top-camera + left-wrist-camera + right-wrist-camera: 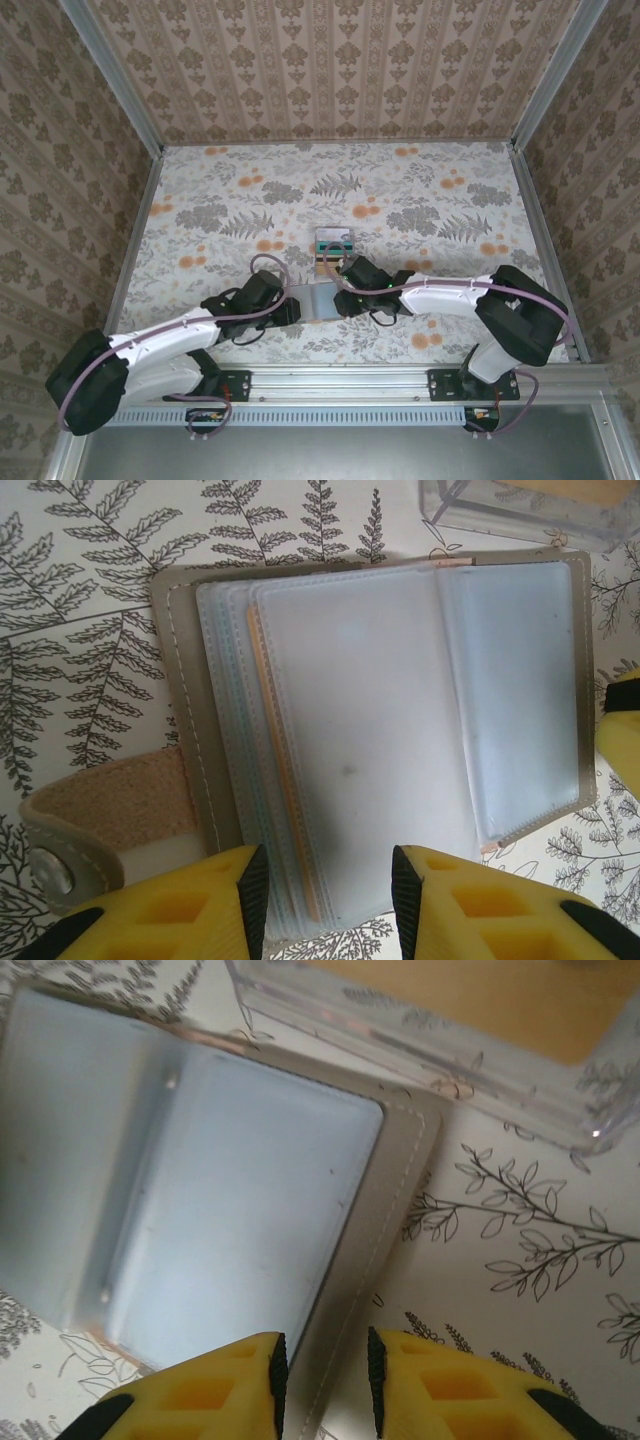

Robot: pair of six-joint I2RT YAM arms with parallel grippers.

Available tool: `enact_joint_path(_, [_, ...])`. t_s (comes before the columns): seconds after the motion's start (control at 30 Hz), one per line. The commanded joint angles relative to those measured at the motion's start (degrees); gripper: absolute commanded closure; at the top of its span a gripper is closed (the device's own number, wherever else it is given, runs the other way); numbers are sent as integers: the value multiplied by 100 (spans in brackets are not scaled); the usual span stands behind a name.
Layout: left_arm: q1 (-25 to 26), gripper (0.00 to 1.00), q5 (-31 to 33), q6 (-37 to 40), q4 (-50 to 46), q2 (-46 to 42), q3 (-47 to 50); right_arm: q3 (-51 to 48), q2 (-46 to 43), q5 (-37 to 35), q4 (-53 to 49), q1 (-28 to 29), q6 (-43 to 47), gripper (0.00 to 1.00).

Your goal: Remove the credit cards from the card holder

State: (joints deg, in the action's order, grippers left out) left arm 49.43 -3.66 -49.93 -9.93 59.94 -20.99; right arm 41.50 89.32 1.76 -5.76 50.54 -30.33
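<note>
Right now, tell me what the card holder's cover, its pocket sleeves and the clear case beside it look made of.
Card holder cover: likely leather or faux leather, matte taupe, stitched edge, fuzzy strap underside. Pocket sleeves: soft clear plastic, probably vinyl, cloudy blue-grey with welded seams. Clear case: rigid transparent plastic, glossy, bright highlights along its edges.

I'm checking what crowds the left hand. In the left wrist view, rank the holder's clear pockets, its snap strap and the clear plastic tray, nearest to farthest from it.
1. The clear pockets: bottom centre, right at the left hand.
2. The snap strap: lower left, beside the hand.
3. The clear plastic tray: top right corner, farthest away.
</note>
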Motion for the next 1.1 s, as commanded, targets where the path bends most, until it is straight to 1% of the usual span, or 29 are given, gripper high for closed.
enact_joint_path(0.0, [22, 59, 111, -87, 38, 69, -159, -105, 81, -149, 110, 41, -238, 69])
enact_joint_path(0.33, [31, 58, -24, -69, 284, 331, -142, -98, 356, -104, 242, 169, -342, 69])
enact_joint_path(0.53, [68, 57, -109, -26, 430, 268, -135, -54, 427, -114, 235, 218, -367, 69])
enact_joint_path(1.07, [140, 51, -293, 36, 734, 338, -142, -10, 518, -113, 207, 260, -404, 69])
